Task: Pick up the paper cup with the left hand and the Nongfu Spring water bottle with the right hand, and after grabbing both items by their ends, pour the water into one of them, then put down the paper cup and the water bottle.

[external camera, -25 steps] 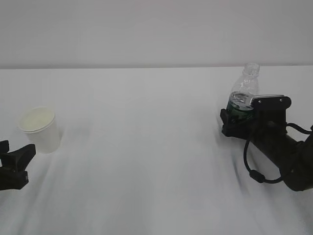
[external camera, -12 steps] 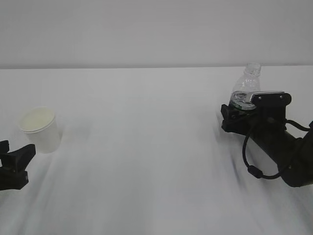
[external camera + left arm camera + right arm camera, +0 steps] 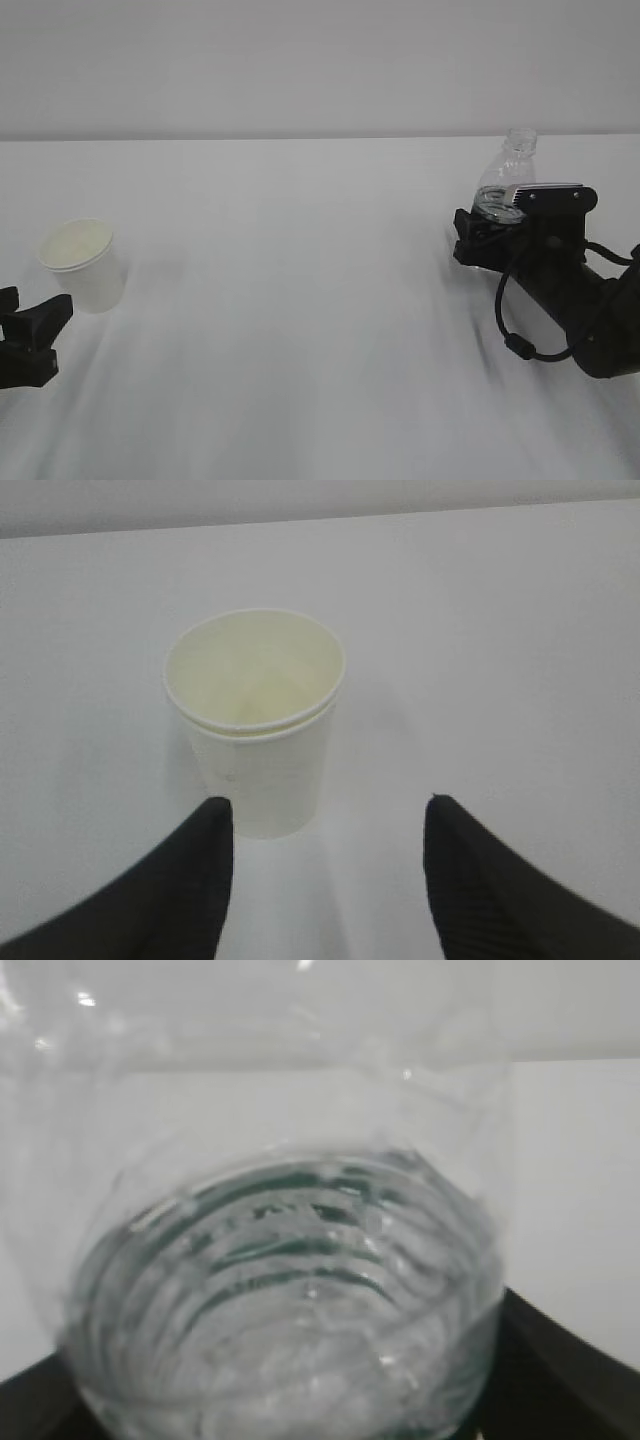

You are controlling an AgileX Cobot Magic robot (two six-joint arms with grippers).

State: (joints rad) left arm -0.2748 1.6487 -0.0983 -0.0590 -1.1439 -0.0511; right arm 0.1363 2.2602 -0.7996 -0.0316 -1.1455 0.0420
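Bottle (image 3: 505, 178) base hidden behind right hand (image 3: 478, 240)

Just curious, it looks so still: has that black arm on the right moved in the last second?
Yes. The right hand has crept forward around the bottle, now hiding its green label; the cup stands unmoved.

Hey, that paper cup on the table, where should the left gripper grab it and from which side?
Probably the lower wall of the paper cup, coming in level from the camera-facing side, where the left gripper already waits with jaws apart. The cup stands upright and tapers toward its base, and the rolled rim above should keep it from slipping down. It sits nearer one finger, so centre first and squeeze gently.
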